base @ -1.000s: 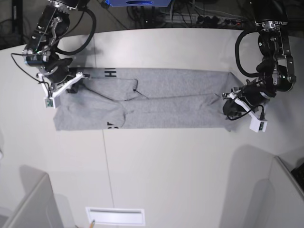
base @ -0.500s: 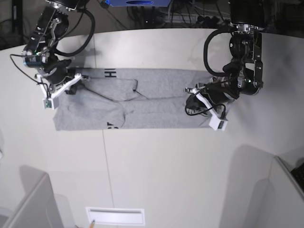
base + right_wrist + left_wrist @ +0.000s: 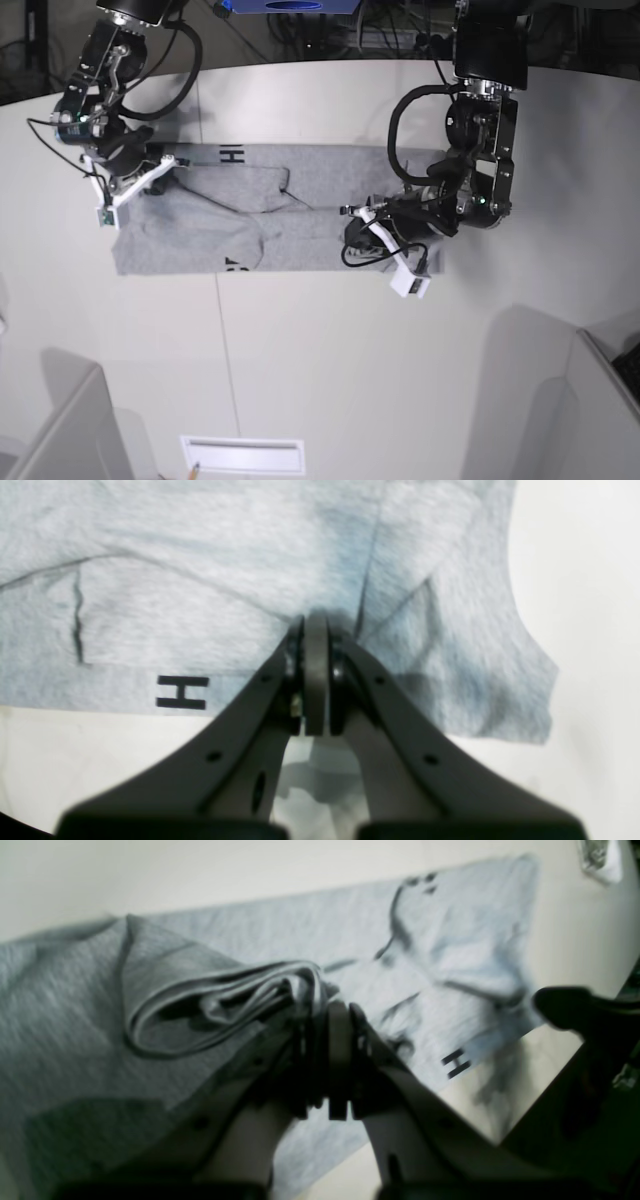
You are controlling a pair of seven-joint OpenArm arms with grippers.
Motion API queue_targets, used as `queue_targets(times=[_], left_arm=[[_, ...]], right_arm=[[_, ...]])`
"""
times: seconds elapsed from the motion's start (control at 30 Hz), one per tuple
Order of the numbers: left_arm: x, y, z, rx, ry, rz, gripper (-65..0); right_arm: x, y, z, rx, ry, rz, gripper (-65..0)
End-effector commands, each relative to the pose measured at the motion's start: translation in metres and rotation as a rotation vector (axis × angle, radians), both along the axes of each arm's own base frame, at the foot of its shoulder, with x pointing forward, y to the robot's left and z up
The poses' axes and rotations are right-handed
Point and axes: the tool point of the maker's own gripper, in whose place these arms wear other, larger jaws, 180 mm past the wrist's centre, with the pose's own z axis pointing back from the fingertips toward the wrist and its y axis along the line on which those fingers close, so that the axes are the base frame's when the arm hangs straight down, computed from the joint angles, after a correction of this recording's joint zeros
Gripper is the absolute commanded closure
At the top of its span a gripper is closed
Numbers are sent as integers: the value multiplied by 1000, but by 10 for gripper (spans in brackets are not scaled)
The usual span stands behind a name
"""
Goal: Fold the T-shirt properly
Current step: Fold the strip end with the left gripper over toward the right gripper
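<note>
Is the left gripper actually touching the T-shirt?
Touching. In the left wrist view, the left gripper is shut on a bunched fold of the T-shirt.

**Count: one shirt, two arms, one worktop**

One heather-grey T-shirt [image 3: 270,215] lies on one pale worktop [image 3: 330,360]. Two robot arms reach over it, each ending in one pincer: the left pincer [image 3: 352,236] and the right pincer [image 3: 165,165], two in all. Two small white camera modules [image 3: 411,285] show, one hung at each wrist. One black printed letter H [image 3: 182,692] is readable on the cloth. One white slotted tray [image 3: 243,455] sits at the worktop's near edge.
</note>
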Motion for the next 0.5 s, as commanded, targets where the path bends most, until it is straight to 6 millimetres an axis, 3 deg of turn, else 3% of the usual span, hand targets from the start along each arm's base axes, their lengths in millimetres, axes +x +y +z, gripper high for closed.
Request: queue_targets(times=[0.0, 0.07, 0.47], left_arm=[[11, -3, 11, -23, -36, 3, 0], [10, -6, 4, -23, -12, -3, 0], [10, -19, 5, -55, -4, -7, 0]], right_arm=[[9, -3, 11, -4, -49, -5, 0], [8, -3, 10, -3, -44, -5, 0], [9, -3, 10, -3, -47, -5, 0]])
